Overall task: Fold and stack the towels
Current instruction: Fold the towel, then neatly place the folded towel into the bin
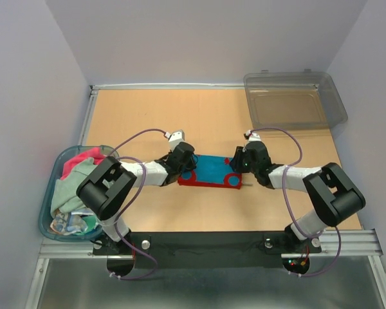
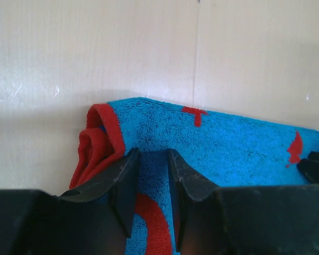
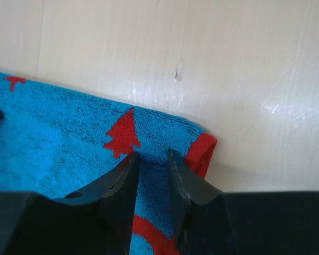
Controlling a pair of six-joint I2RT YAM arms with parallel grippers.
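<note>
A blue towel [image 1: 209, 170] with a red border and red shapes lies folded in a long strip at the middle of the table. My left gripper [image 1: 188, 168] [image 2: 151, 154] stands on its left end, beside the rolled red hem [image 2: 98, 143]. The jaws are a narrow gap apart, tips down on the cloth, and flat towel [image 2: 228, 143] shows between them. My right gripper [image 1: 235, 166] [image 3: 151, 155] stands the same way on the right end, just below a red tree shape [image 3: 122, 133]; the towel [image 3: 53, 143] shows in its gap. More towels [image 1: 77, 183], pink and pale green, are heaped in a tub.
The blue-rimmed tub [image 1: 48, 193] stands at the left edge of the table beside the left arm. A clear grey plastic bin [image 1: 296, 103] sits at the back right corner. Walls close in the table on three sides.
</note>
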